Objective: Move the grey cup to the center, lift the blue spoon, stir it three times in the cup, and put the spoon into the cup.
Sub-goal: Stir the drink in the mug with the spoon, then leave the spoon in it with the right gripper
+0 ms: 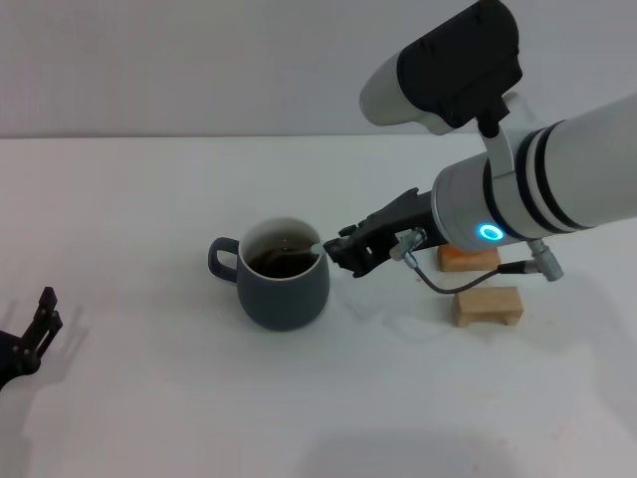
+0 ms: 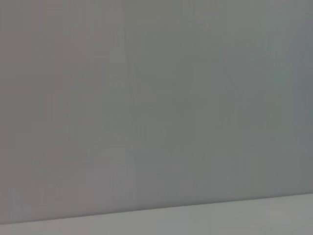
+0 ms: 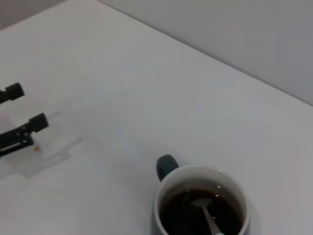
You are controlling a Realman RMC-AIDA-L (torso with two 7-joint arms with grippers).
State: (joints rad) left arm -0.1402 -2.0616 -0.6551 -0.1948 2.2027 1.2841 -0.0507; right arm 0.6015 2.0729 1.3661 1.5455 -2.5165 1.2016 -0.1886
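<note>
The grey cup [image 1: 284, 279] stands near the middle of the table, its handle towards my left and dark liquid inside. The blue spoon [image 1: 299, 255] lies in the cup, its bowl in the liquid and its pale handle on the rim on the right-hand side. My right gripper [image 1: 340, 255] hovers right beside that rim, its fingers closed on the spoon's handle. The right wrist view shows the cup [image 3: 161, 169] from above with the spoon [image 3: 200, 205] in the liquid. My left gripper [image 1: 38, 321] is parked open at the near left edge.
Two small wooden blocks lie right of the cup: one [image 1: 488, 305] in the open, one [image 1: 466, 258] partly under my right arm. A black cable loops from the right wrist above them. The left gripper [image 3: 24, 106] also shows in the right wrist view.
</note>
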